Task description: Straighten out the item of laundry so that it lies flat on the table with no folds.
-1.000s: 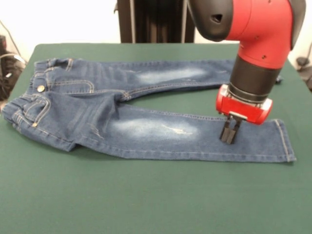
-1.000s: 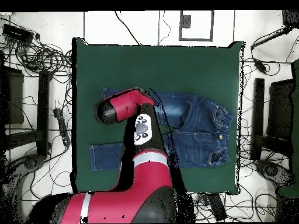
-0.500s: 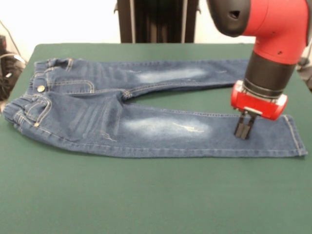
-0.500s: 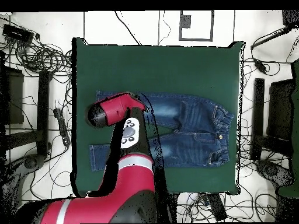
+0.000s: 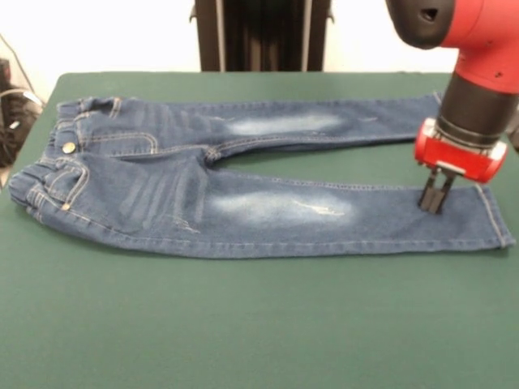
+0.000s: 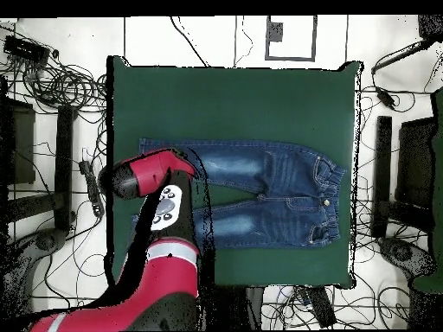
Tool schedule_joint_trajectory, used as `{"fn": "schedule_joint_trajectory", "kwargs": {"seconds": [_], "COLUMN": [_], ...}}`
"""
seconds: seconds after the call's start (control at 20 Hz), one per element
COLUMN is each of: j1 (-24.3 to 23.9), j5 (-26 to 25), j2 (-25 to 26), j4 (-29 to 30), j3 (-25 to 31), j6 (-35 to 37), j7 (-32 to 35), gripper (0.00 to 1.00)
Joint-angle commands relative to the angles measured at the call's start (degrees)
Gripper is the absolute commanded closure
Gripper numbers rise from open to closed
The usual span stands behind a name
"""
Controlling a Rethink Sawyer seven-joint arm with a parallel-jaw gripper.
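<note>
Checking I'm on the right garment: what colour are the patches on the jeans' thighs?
Faded whitish patches on blue denim jeans, clearest in the front view.

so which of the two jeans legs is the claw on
The leg nearer the camera in the front view. The claw presses its shut tips onto it close to the hem; the far leg lies untouched behind the arm.

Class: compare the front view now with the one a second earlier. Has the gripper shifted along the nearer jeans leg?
Yes. The gripper has moved toward the picture's right, away from the faded patch and closer to the hem of the jeans.
</note>
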Motion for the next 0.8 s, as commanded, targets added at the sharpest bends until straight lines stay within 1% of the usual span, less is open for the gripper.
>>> {"fn": "schedule_joint_trajectory", "kwargs": {"seconds": [0.05,0.45,0.8], "j1": [3.03,5.51,6.43], "j5": [7.24,10.92,13.04], "j2": [0.91,1.80,2.93], "j4": [9.07,8.84,8.55], "j3": [2.16,-0.14,-1.39], "j6": [-2.47,-3.06,-4.31], "j7": [15.20,15.11,14.26], "gripper": [1.00,1.00,1.00]}}
